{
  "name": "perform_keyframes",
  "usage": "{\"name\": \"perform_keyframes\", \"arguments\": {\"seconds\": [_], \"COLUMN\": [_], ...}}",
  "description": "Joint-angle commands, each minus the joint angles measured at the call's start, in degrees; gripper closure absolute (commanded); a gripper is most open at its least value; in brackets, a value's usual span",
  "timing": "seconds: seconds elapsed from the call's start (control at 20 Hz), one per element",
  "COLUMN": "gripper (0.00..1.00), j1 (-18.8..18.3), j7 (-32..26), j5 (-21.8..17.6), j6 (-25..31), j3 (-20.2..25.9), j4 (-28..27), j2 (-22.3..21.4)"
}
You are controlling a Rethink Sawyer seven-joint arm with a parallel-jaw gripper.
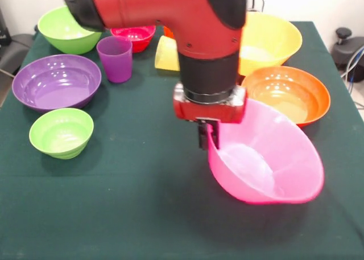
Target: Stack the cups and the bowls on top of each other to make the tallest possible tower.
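Observation:
My gripper (pixel 208 137) is shut on the far-left rim of the large pink bowl (pixel 267 160), which is tilted with its mouth facing up and right. An orange-red bowl (pixel 287 92) sits just behind it, touching or nearly so. Further back is a yellow-orange bowl (pixel 276 38). On the left are a purple bowl (pixel 56 81), a small green bowl (pixel 61 132), a bigger green bowl (pixel 68 29) and a small red bowl (pixel 133 37). A purple cup (pixel 115 58) stands upright. A yellow cup (pixel 166 54) lies behind my arm, with an orange cup (pixel 168 31) mostly hidden. No tower shows.
The dark green tablecloth (pixel 142 203) covers the table. It runs on below the pink bowl to the bottom of the picture. A black stand (pixel 344 41) is off the table at the right edge.

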Motion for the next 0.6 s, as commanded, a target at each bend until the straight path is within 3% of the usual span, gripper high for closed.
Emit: {"name": "perform_keyframes", "arguments": {"seconds": [0.05, 0.6], "gripper": [1.00, 1.00], "j1": [-3.1, -2.2], "j7": [-23.2, -23.9], "j5": [-2.5, -3.6], "j6": [4.8, 3.5], "j3": [3.7, 3.1], "j4": [3.4, -0.5], "j2": [-2.5, 0.4]}}
